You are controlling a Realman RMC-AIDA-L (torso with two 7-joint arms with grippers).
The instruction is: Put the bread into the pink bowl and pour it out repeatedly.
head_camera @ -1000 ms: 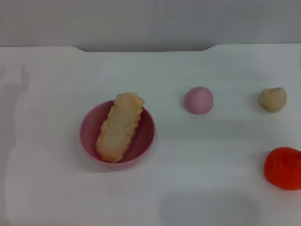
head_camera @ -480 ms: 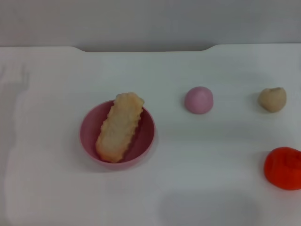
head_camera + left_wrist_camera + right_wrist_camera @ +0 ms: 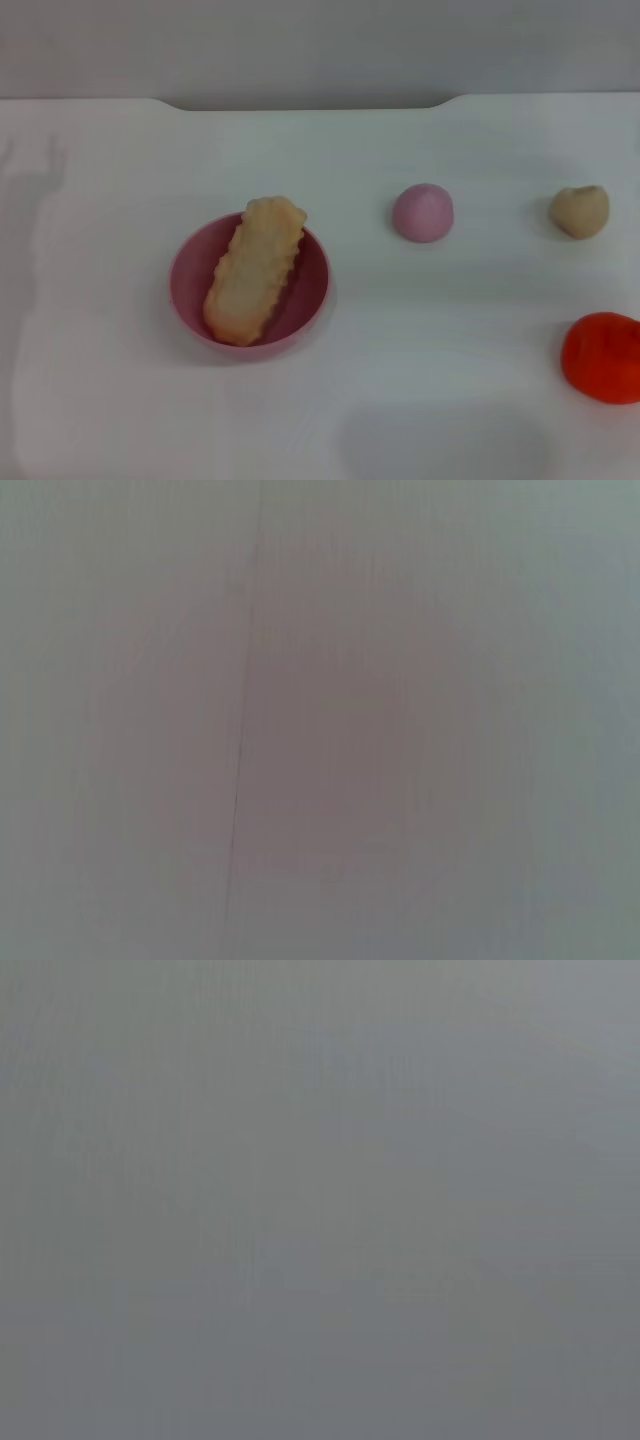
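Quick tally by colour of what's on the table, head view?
Pink: 2, bowl and ball
Tan: 2, bread in the bowl, and lump
Red-orange: 1, lump
Total: 5

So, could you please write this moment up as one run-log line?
long ridged tan bread: in glossy round pink bowl, far end over rim | both grippers: out of view | small pink dome-shaped ball: right of bowl
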